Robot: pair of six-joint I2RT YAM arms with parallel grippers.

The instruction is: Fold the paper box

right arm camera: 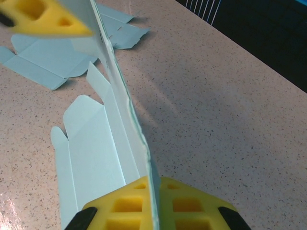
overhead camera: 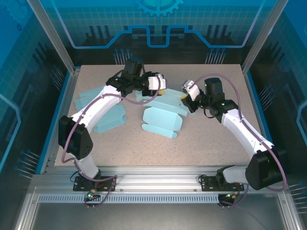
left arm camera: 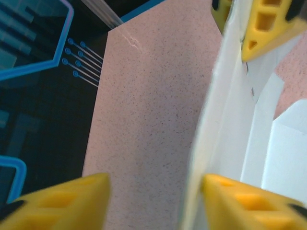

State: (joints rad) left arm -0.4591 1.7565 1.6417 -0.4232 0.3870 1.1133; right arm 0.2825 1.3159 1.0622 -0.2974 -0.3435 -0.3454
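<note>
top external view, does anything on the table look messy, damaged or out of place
Nothing torn or spilled. The spare blank lies flat on the table. The held box has one panel upright, pinched by the right gripper, which fits folding.

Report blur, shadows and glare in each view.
Left wrist: the paper box edge is blurred, too near the lens. Right wrist: sharp, a soft shadow falls on the table beside the upright box panel, slight glare at bottom left. Top external: even light, sharp.
</note>
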